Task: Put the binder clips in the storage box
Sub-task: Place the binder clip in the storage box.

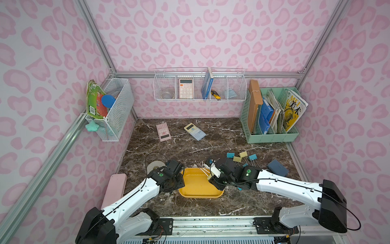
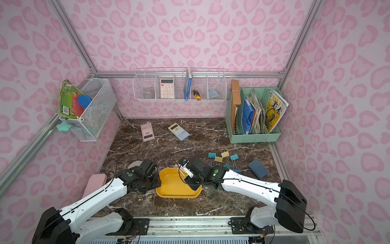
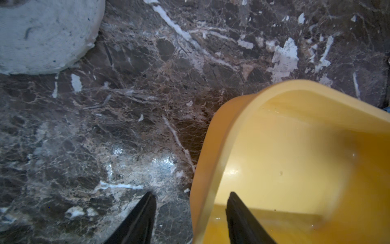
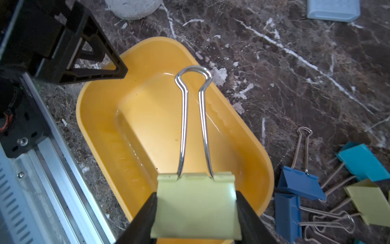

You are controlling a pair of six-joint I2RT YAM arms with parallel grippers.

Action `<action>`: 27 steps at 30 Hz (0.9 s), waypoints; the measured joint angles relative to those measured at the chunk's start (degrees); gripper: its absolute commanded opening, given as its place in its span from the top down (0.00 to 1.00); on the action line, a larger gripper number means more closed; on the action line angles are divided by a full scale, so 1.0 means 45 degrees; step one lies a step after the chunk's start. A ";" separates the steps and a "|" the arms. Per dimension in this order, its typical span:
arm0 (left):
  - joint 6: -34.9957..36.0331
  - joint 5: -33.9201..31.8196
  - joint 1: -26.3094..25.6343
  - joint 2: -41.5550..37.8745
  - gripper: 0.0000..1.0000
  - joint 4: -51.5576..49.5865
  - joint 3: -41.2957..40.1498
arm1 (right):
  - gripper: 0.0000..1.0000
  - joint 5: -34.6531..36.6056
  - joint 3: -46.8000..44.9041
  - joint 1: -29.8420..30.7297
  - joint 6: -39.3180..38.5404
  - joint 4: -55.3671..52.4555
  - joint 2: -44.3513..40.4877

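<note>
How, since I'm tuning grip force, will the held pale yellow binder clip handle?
Probably stiff: the yellow clip looks like folded metal, undeformed in the right gripper. Possibly slippery, its face looks glossy. Its wire handle may pivot.

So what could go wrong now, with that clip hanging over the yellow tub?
The right claw pinches the pale yellow clip only by its side edges above the storage box. It might slip early or bounce out of the shallow box. The left claw straddles the box wall, so any sideways move could drag or tip the box.
</note>
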 measured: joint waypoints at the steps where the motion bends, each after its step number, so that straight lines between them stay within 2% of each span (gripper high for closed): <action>1: 0.0039 0.0005 0.0024 0.0000 0.42 0.0000 0.0000 | 0.55 -0.0087 0.0063 0.0044 -0.0253 0.0010 0.0194; 10: 0.0301 -0.0039 0.0267 -0.0194 0.42 -0.0015 0.0000 | 0.52 -0.0471 0.0656 0.0199 -0.2356 -0.0680 0.2089; 19: 0.0597 -0.0044 0.0495 -0.0180 0.42 -0.0019 0.0000 | 0.52 -0.0325 0.0738 0.0112 -0.3536 -0.0996 0.3235; 22: 0.0607 -0.0049 0.0510 -0.0175 0.42 -0.0015 0.0000 | 0.45 -0.0325 0.0651 -0.0087 -0.3745 -0.0986 0.3449; 24: 0.0607 -0.0049 0.0510 -0.0141 0.42 -0.0015 0.0015 | 0.33 -0.0359 0.0578 -0.0219 -0.3900 -0.0967 0.3531; 27: 0.0622 -0.0049 0.0520 -0.0068 0.42 -0.0019 0.0053 | 0.19 -0.0359 0.0573 -0.0389 -0.4114 -0.0952 0.3555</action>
